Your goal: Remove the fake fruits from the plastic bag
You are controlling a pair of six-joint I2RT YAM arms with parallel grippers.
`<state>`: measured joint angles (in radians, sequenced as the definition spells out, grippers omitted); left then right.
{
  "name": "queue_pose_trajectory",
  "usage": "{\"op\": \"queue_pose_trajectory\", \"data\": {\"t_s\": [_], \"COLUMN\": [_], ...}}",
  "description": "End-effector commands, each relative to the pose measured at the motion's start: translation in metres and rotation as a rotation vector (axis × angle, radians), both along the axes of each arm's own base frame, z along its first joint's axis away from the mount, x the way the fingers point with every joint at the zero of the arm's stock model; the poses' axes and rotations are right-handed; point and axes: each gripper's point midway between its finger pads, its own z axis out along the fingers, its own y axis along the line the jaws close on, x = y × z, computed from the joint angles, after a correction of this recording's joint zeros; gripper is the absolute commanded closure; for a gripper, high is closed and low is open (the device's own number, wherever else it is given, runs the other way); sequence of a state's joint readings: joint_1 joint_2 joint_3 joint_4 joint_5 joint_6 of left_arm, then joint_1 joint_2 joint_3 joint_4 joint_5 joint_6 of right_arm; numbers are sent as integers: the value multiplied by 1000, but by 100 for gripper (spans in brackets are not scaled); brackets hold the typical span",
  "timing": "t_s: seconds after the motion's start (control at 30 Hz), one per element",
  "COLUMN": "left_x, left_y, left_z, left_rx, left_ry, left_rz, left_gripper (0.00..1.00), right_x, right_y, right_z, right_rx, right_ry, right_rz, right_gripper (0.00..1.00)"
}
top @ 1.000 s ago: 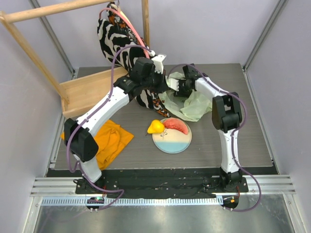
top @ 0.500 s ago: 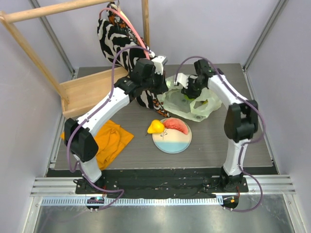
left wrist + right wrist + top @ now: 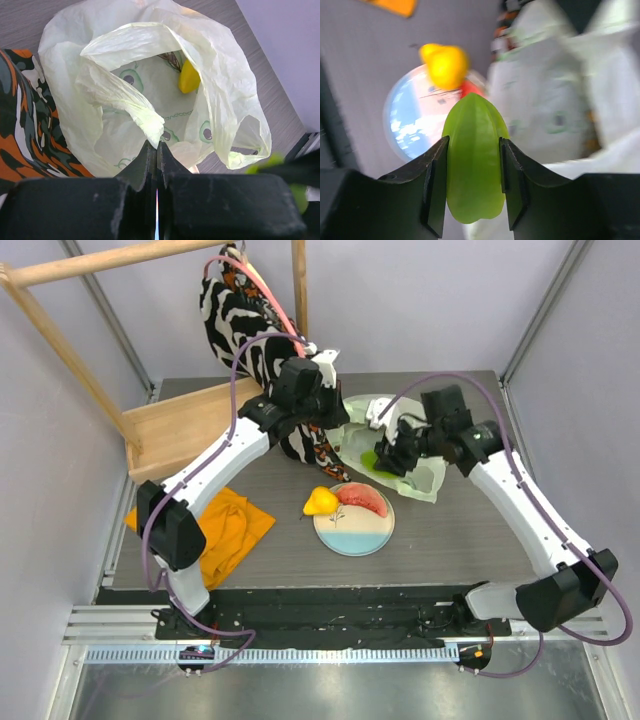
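Note:
The pale-green plastic bag (image 3: 425, 475) lies open at the table's middle back. My left gripper (image 3: 335, 427) is shut on a fold of the plastic bag's rim (image 3: 150, 120) and holds the mouth open. A yellow oval fruit (image 3: 189, 77) lies inside the bag. My right gripper (image 3: 385, 462) is shut on a green ribbed oval fruit (image 3: 474, 155) and holds it above the bag's near edge, by the plate. The yellow pear (image 3: 320, 501) and the red watermelon slice (image 3: 362, 498) rest at the white-and-blue plate (image 3: 352, 532). The other fruits are out of view.
A zebra-patterned cloth bag (image 3: 240, 320) hangs from a wooden frame (image 3: 60, 340) at the back left, its lower end (image 3: 25, 130) lying beside the plastic bag. An orange cloth (image 3: 225, 525) lies at the front left. A wooden board (image 3: 180, 425) leans at the left.
My right gripper has come out of the bag toward the front with the green fruit in it. The bag has shifted and flattened. My left gripper has stayed on the rim.

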<state>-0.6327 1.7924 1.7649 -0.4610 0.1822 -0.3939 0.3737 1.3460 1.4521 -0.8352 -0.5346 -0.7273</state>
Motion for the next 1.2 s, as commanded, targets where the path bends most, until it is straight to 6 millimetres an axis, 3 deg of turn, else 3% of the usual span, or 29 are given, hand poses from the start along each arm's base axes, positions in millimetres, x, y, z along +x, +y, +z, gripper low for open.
{"op": "queue_pose_trajectory", "data": {"t_s": [0.0,0.17,0.43,0.7,0.83,0.93,1.0,1.07,1.17], "left_x": [12,7,-10,-18,-20,-20,-21,-21,-22], "left_y": [-1,4,21,27,25,22,20,19,16], "left_z": [21,21,19,22,21,20,20,21,19], "left_rx": [-40,-22,16,19,9,-2,-9,-19,-27], "left_ry": [-58,-77,-103,-113,-103,-93,-89,-85,-73], "left_rz": [24,12,3,-5,-17,-23,-29,-35,-43], "left_gripper": [100,100,100,100,100,100,100,100,100], "right_x": [-57,-86,-54,-46,-44,-43,-41,-39,-39], "right_y": [17,32,33,12,8,5,3,2,6], "right_z": [-43,-95,-147,-190,-204,-205,-197,-184,-144], "right_rx": [15,-7,-38,-118,-122,-119,-124,-129,-119], "right_ry": [219,375,441,428,434,425,416,396,377], "right_rz": [36,50,-186,-321,-361,-394,-403,-397,-337], "right_gripper": [87,87,86,84,68,40,31,30,31]}}
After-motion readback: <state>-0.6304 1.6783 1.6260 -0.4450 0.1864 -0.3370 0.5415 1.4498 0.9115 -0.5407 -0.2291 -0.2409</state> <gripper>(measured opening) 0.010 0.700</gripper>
